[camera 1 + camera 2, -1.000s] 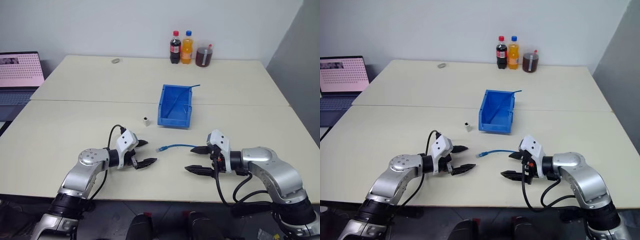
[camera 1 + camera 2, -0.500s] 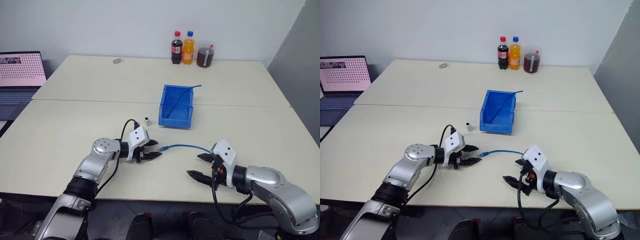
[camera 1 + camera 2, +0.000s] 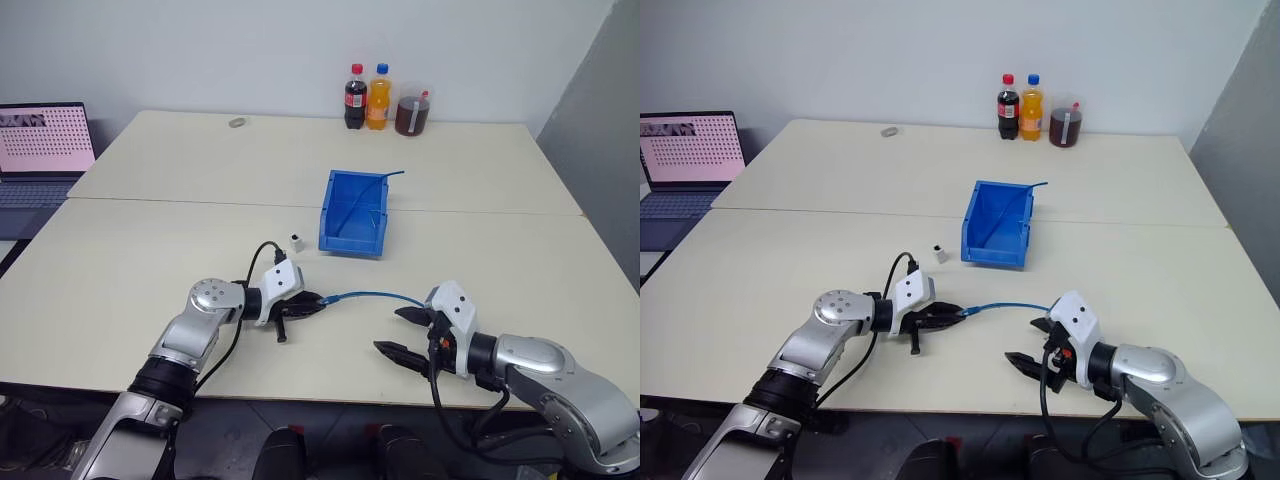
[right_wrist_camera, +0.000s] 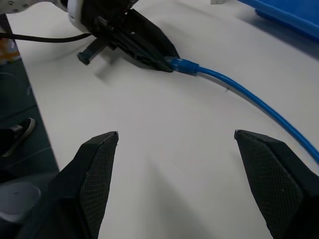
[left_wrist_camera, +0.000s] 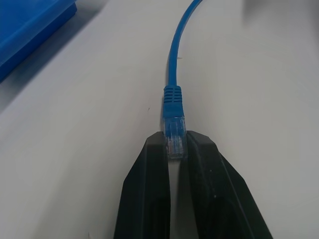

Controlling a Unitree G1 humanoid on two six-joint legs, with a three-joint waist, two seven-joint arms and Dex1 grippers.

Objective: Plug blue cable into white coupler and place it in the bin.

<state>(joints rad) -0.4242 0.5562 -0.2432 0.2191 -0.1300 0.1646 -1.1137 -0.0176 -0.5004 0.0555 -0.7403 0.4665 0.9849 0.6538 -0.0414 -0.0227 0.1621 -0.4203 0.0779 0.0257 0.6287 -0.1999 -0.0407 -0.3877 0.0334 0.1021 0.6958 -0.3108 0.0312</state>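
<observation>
At twelve o'clock from the left end effector [image 3: 312, 301], which is pinching the blue cable [image 3: 372, 294] by its plug, the white coupler [image 3: 297, 243] is sitting on the table [image 3: 140, 260]; the right end effector [image 3: 402, 333] is hanging spread.

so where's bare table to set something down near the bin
Bare table lies left of the bright-blue plastic bin, beyond the tiny white coupler, and right of the bin to the table edge. It is crowded in front: the light-blue network cable runs between the left gripper, shut on its plug, and the open right gripper.
</observation>
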